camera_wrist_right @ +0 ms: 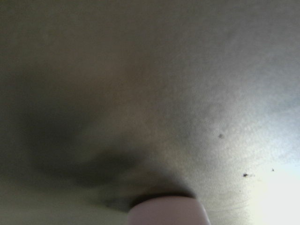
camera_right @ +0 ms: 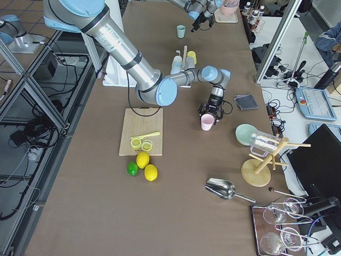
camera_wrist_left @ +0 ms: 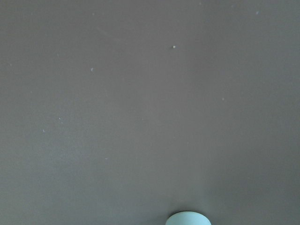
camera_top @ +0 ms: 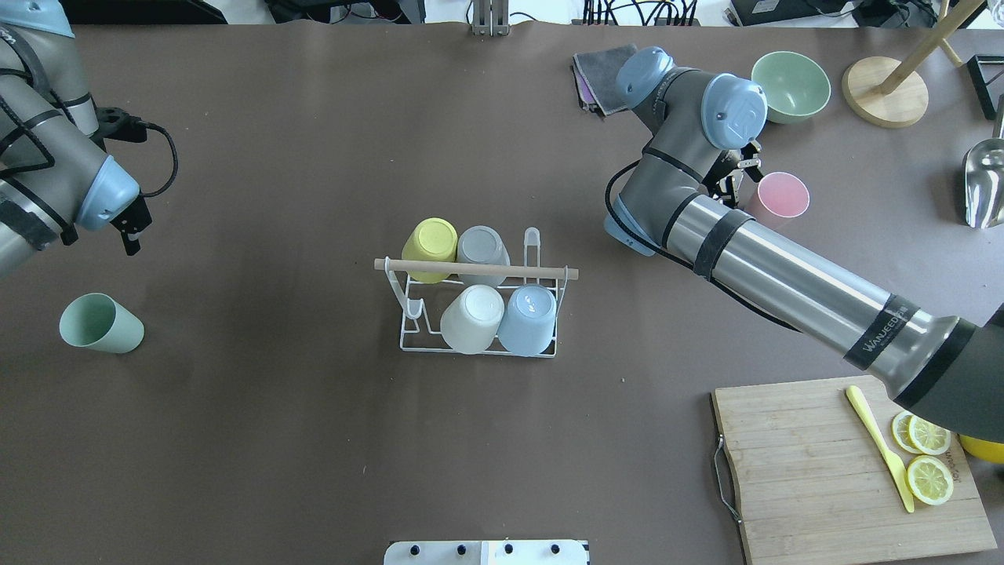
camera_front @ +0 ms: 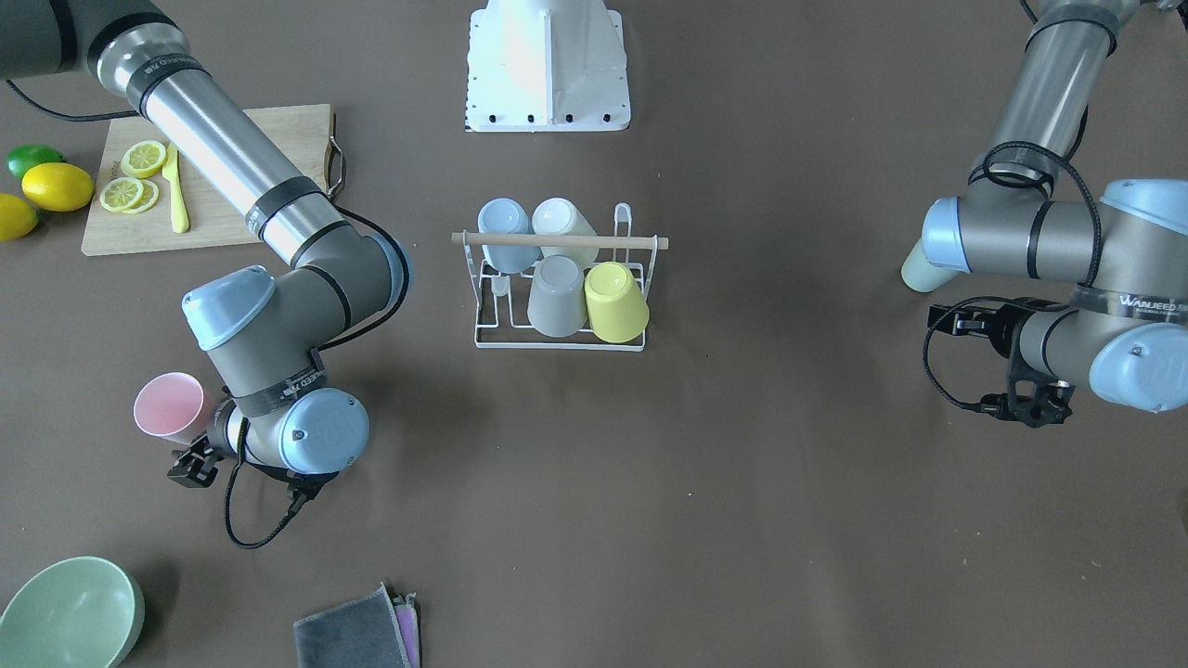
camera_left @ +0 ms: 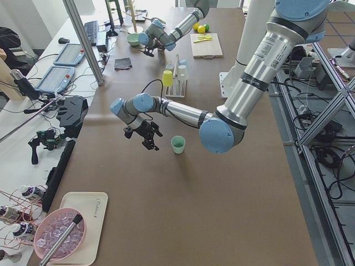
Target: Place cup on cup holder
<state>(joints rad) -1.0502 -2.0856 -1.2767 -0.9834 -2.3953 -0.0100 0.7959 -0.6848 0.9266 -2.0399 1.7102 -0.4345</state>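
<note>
Overhead exterior: shows cup holder mid-table, carrying four upturned cups (yellow, grey, white, blue), with pink cup upright on the table, well apart from the holder on the robot's right side. Puts right gripper just beside that cup's rim, fingers spread wide open; right wrist view catches only a pink rim at its bottom edge. Places left gripper above the table near an upright mint cup, apart from it, fingers likewise wide open.
</note>
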